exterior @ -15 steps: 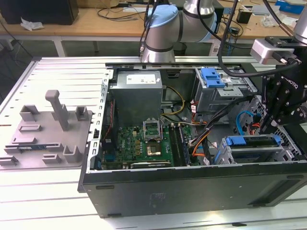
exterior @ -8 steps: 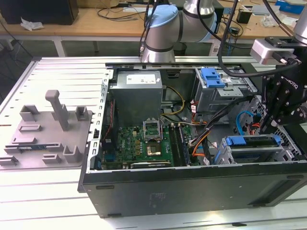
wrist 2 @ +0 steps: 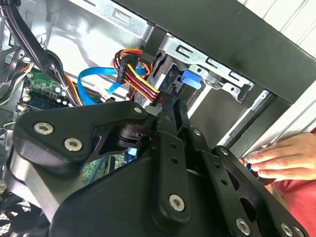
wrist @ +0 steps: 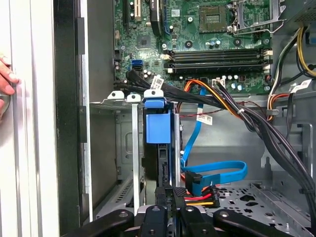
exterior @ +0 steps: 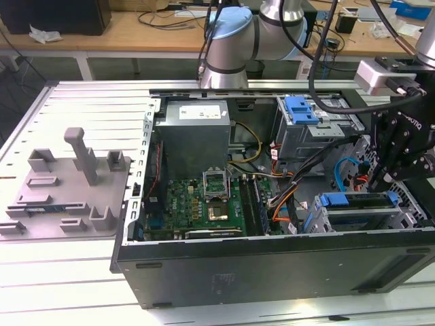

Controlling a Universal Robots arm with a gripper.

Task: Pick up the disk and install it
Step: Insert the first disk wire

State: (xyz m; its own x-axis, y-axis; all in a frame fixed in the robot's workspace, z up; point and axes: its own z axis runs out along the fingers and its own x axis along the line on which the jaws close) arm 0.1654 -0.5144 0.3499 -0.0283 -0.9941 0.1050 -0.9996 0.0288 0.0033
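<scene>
The disk (wrist: 159, 129) stands on edge in the drive bay (wrist: 123, 148) of the open computer case, with its blue carrier rail along the upper edge. The exterior view shows that blue rail (exterior: 344, 199) on top of the bay at the case's right end. My gripper (wrist: 172, 193) hangs just over the near end of the disk, beside the red, yellow and black power plug (wrist: 200, 197). Its fingers (wrist 2: 168, 118) are drawn together most likely with something thin between them. I cannot tell whether the tips touch the disk.
A person's hand (wrist 2: 279, 158) is over the white table, away from the case. Black cable bundles (wrist: 232, 106) and blue flat cables (wrist: 217, 173) cross beside the bay. A grey moulded fixture (exterior: 68, 187) lies outside the case at the exterior view's left. A blue latch (exterior: 302, 109) sits on the upper cage.
</scene>
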